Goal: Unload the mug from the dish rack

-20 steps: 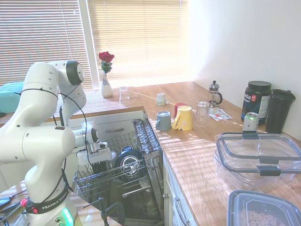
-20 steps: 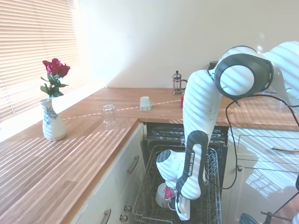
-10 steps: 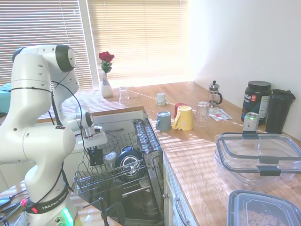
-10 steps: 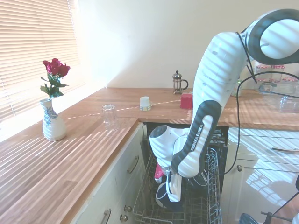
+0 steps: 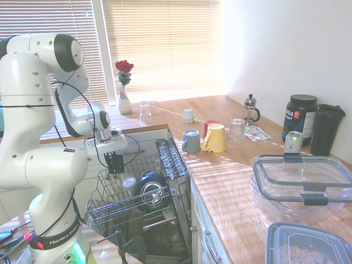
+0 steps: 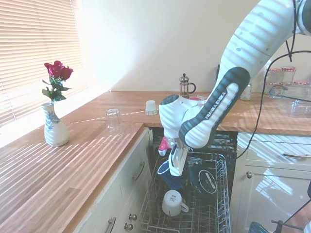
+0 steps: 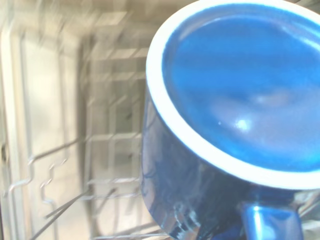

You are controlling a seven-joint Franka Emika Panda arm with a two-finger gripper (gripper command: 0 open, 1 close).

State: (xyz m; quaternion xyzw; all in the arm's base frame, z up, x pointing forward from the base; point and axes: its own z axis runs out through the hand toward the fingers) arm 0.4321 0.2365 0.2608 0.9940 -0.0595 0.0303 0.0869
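Gripper: the white arm's two-finger gripper (image 5: 115, 164), left of centre, pinches the small dark navy mug (image 5: 115, 163).
Mug: hangs clear above the silver wire dish rack (image 5: 129, 212).

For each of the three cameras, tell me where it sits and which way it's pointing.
First exterior view: above the worktop end, facing the window; arm at picture left, gripper holding the mug over the dish rack.
Second exterior view: over the window-side counter, facing the wall; arm from the right.
Wrist view: on the wrist, looking down at the mug; no arm visible.
Shared: mug and rack appear in all three.
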